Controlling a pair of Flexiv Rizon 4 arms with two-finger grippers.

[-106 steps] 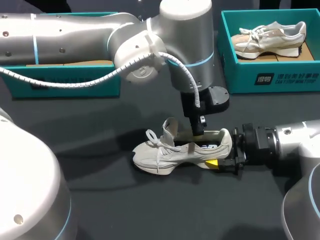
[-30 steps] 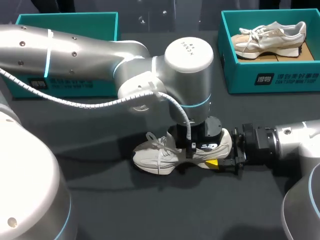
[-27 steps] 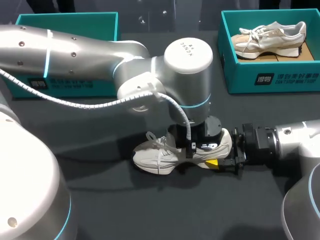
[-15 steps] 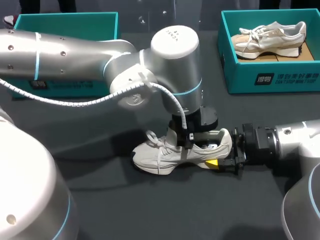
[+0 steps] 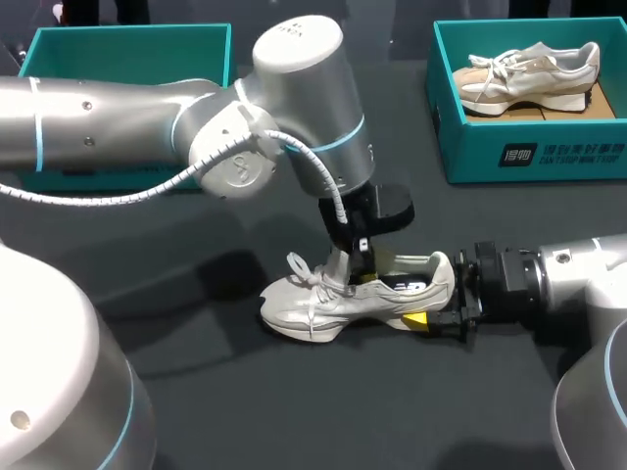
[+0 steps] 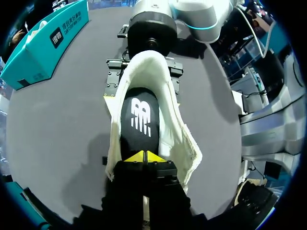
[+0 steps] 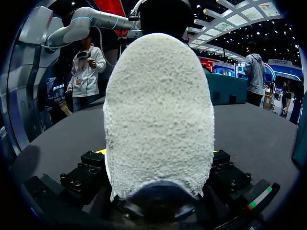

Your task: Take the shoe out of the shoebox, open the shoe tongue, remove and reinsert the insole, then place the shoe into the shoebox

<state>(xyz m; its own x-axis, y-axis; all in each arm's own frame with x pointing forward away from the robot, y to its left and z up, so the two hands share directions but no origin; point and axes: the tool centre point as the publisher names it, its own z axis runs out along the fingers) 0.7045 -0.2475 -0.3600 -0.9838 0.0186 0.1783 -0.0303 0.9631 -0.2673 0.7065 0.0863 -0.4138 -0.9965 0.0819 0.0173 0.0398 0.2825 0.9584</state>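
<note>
A cream sneaker (image 5: 328, 304) lies on the dark table with its toe to the left and its tongue (image 5: 339, 262) pulled up. My right gripper (image 5: 421, 302) is shut on the heel (image 7: 158, 120), one finger on each side. My left gripper (image 5: 361, 257) hangs over the shoe's opening. In the left wrist view its yellow tips (image 6: 144, 156) are pressed together on the front end of the black insole (image 6: 140, 115), which lies inside the shoe with a white logo on it. What sits between the tips is hidden.
A teal shoebox (image 5: 529, 152) at the back right holds another cream sneaker (image 5: 529, 67). A second teal box (image 5: 127, 39) stands at the back left, partly behind my left arm. Bare table lies in front of the shoe.
My left gripper shut inside the shoe, then rose and shifted toward the tongue as the arm swung left. The shoe and my right arm have not moved.
</note>
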